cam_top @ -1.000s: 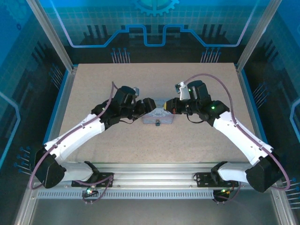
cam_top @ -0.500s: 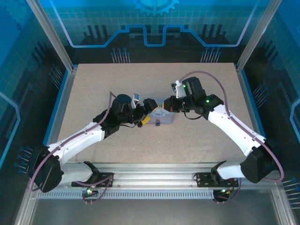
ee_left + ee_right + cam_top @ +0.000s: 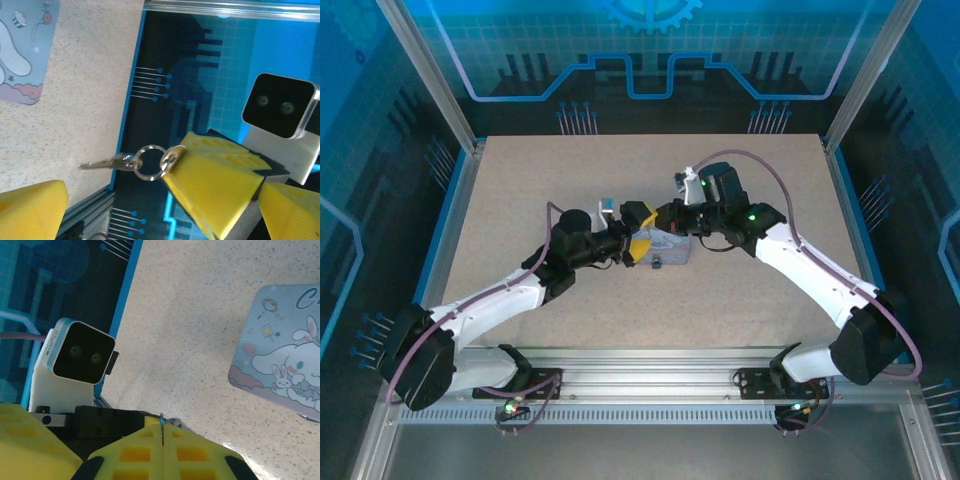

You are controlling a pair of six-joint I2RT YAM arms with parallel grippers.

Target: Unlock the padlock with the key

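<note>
My right gripper [image 3: 162, 427] is shut on the key [image 3: 161, 421], a thin metal sliver pinched between its yellow pads. In the left wrist view those pads [image 3: 215, 185] grip a key's head; a ring [image 3: 148, 162] and a second key [image 3: 102, 163] hang from it. My left gripper [image 3: 636, 238] stands open, its yellow fingers [image 3: 32, 207] either side of the right gripper's [image 3: 658, 224] tips, over the left end of the pale blue tin [image 3: 672, 252]. The tiny dark padlock [image 3: 657, 264] sits at the tin's front edge.
The tin with the white cartoon figure [image 3: 280, 355] lies flat mid-table on the speckled board [image 3: 620, 170]. Blue rails [image 3: 448, 215] and aluminium posts [image 3: 430, 75] border the table. The left wrist camera [image 3: 80, 355] hangs close to my right fingers.
The left gripper has opened fully and drawn back slightly left. The right gripper has moved left with the key, so the two now meet over the tin's left end.
</note>
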